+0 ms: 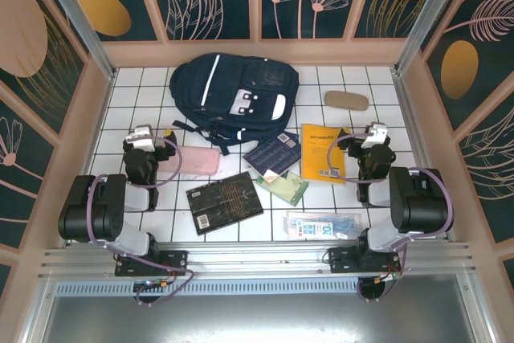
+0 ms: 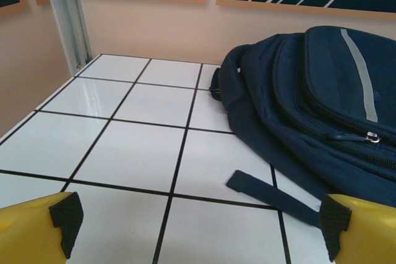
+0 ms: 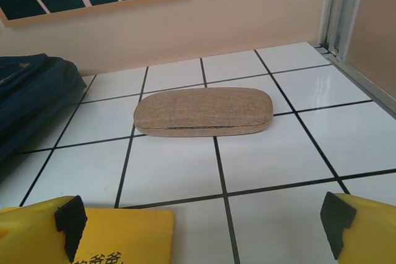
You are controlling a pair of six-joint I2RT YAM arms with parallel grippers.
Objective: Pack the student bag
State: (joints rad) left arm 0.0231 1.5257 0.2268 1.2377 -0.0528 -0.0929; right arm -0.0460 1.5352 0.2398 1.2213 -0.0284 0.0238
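Observation:
The student bag (image 1: 233,98), a large navy backpack with white stripes, lies flat at the back centre of the tiled table. In the left wrist view the bag (image 2: 322,109) lies to the right, zipped, with a loose strap (image 2: 272,197) trailing onto the tiles. My left gripper (image 1: 143,132) hovers left of the bag and stands open (image 2: 201,227) over bare tile. On the other side of the bag my right gripper (image 1: 376,132) is also open (image 3: 204,224), nothing between its fingers. The bag's edge (image 3: 31,103) shows at the left of the right wrist view.
Loose items lie in front of the bag: a pink pouch (image 1: 199,161), a black book (image 1: 224,202), a navy booklet (image 1: 273,153), a green packet (image 1: 283,185), a yellow book (image 1: 322,153) and a clear packet (image 1: 324,225). A tan oval case (image 3: 203,111) sits ahead of the right gripper. Walls enclose the table.

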